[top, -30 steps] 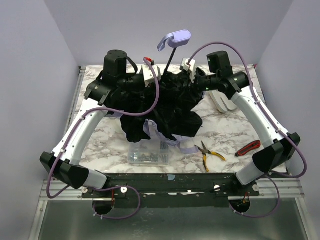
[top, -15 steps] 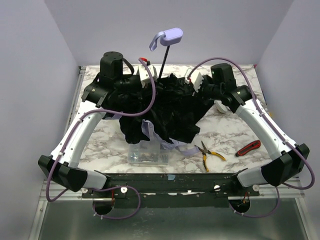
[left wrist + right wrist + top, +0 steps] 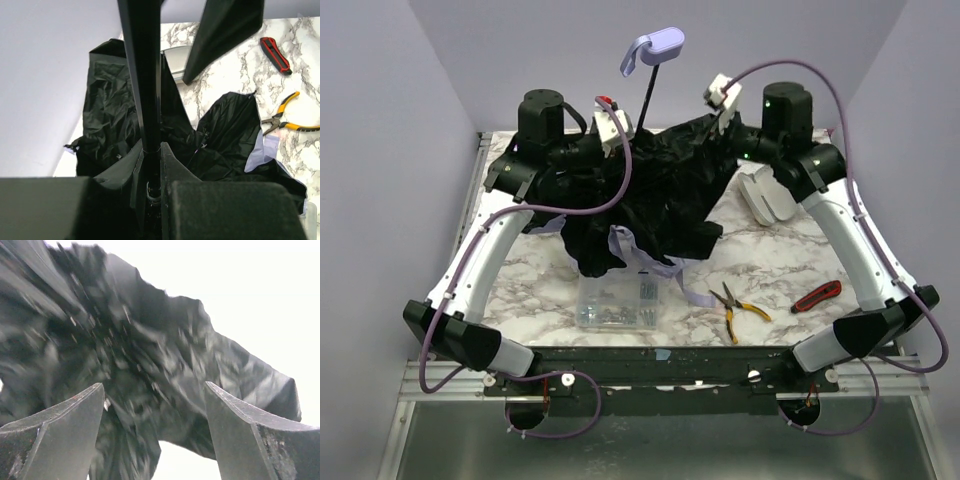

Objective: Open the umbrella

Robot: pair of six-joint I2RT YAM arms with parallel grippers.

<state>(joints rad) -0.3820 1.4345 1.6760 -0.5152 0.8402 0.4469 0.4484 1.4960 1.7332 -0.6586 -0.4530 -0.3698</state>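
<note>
The umbrella's black canopy [image 3: 655, 195] hangs crumpled over the middle of the table, with pale lilac edges showing at its front. Its thin black shaft [image 3: 646, 95] rises to a lilac handle [image 3: 655, 46]. My left gripper [image 3: 632, 140] is shut on the shaft just above the canopy. In the left wrist view the gripper [image 3: 151, 147] has its jaws tight on the shaft [image 3: 144, 75], with the canopy [image 3: 220, 130] below. My right gripper [image 3: 718, 122] is at the canopy's raised right edge. In the right wrist view the gripper [image 3: 155, 390] is wide open, with blurred black canopy [image 3: 150, 350] between and beyond its fingers.
A clear box of screws [image 3: 615, 300] sits at the front centre. Yellow-handled pliers [image 3: 735, 305] and a red utility knife [image 3: 817, 296] lie to the front right. A white oblong object [image 3: 767, 195] lies under the right arm. The walls are close on three sides.
My right arm has risen and swung up to the canopy's right edge, which now stands higher. The handle has shifted slightly left. My left gripper has stayed on the shaft.
</note>
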